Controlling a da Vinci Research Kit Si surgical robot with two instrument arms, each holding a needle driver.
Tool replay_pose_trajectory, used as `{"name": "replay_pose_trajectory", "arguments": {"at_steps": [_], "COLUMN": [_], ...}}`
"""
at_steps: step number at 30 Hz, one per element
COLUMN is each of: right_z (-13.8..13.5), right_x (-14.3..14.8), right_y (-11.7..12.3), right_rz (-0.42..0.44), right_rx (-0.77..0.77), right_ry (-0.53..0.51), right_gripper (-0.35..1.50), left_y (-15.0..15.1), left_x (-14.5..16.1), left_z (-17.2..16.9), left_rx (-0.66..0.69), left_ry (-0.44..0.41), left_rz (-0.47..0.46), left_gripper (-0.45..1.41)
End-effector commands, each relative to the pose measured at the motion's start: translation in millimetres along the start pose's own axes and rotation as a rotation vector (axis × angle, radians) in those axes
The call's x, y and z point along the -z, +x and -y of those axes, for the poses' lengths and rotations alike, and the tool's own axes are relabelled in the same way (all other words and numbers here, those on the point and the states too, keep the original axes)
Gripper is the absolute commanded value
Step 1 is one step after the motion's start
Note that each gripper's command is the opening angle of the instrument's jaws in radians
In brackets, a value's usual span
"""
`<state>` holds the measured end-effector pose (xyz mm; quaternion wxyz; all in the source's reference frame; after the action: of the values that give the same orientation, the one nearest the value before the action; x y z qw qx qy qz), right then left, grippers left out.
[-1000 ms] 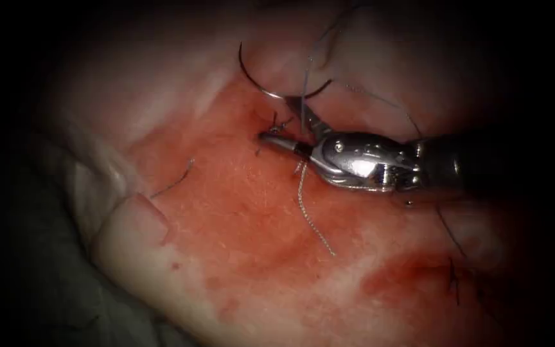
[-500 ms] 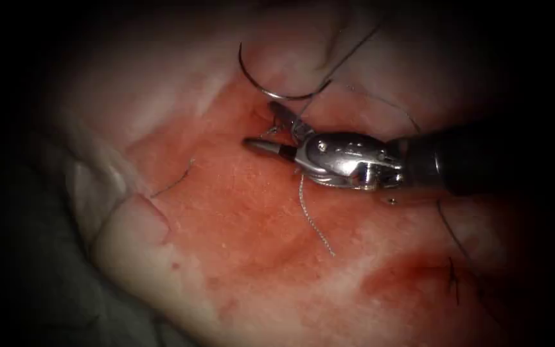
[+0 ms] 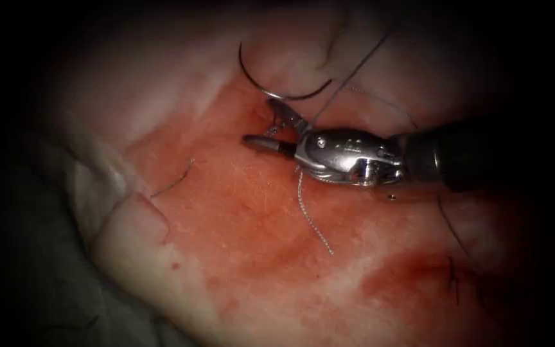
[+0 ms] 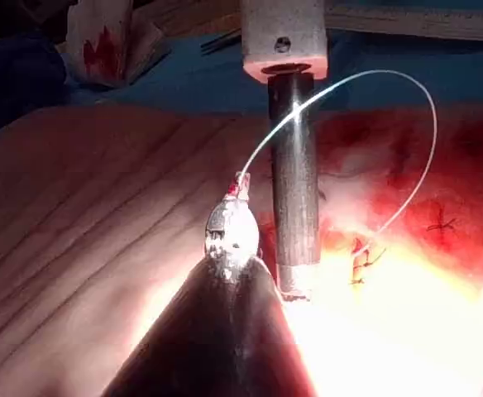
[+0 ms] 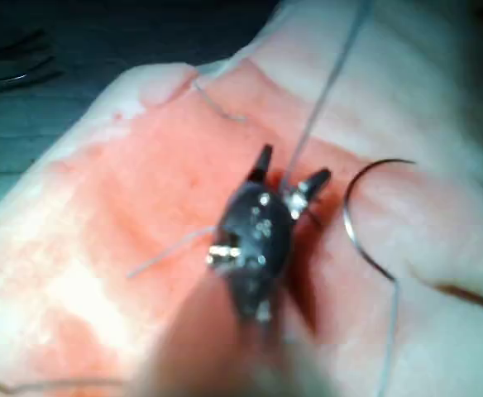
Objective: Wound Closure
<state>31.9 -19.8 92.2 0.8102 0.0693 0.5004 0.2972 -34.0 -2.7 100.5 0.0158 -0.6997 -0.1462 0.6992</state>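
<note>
Needle (image 3: 277, 87) is lying free on the pale tissue (image 3: 181, 83) above the reddened area, curved side down, with neither tool gripping it and no part of its arc visibly buried. Thread (image 3: 354, 67) is running from its right end rightward and down, toward the shaft of the right tool (image 3: 268, 125). That tool is reaching in from the right with its jaws spread apart, one jaw pointing left over the red fluid (image 3: 239, 205), the other angling up toward the needle; between them is sitting a small dark knot, and I cannot tell whether the jaws are touching it. A pale cut end of thread (image 3: 313, 222) is trailing down from below the tool.

The right wrist view is confirming the open jaws of the right tool (image 5: 289, 175), with thread (image 5: 324, 91) rising between them and the needle (image 5: 361, 215) lying beside them on the tissue (image 5: 126, 215).

The left wrist view is showing the left tool (image 4: 240, 186) well apart from the wound, thread (image 4: 374, 83) arcing from its tip over to a stitched spot; whether its jaws are pinching that thread I cannot tell. The endoscope's shaft is standing just beside it.
</note>
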Motion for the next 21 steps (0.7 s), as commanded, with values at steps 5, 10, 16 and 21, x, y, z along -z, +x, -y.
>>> {"name": "replay_pose_trajectory", "arguments": {"at_steps": [5, 10, 16, 21], "right_z": [0.7, 0.9, 0.0, -0.8], "right_x": [-0.6, -0.1, 1.3, 2.8], "right_y": [-0.4, -0.3, 1.0, 2.0], "right_rz": [-0.001, -0.002, -0.049, -0.054], "right_rx": [0.0, 0.001, -0.001, 0.045], "right_ry": [0.004, 0.049, 0.029, 0.001], "right_gripper": [1.21, -0.05, -0.35, -0.35], "left_y": [-0.4, -0.5, -0.5, -0.5], "left_x": [-0.5, -0.5, -0.6, -0.4], "left_z": [0.7, 0.8, 0.8, 0.6], "left_rx": [0.0, 0.0, -0.001, -0.002], "left_ry": [0.002, 0.002, 0.001, -0.001], "left_rz": [-0.001, -0.002, -0.002, -0.002], "left_gripper": [-0.45, -0.45, -0.45, -0.45]}}
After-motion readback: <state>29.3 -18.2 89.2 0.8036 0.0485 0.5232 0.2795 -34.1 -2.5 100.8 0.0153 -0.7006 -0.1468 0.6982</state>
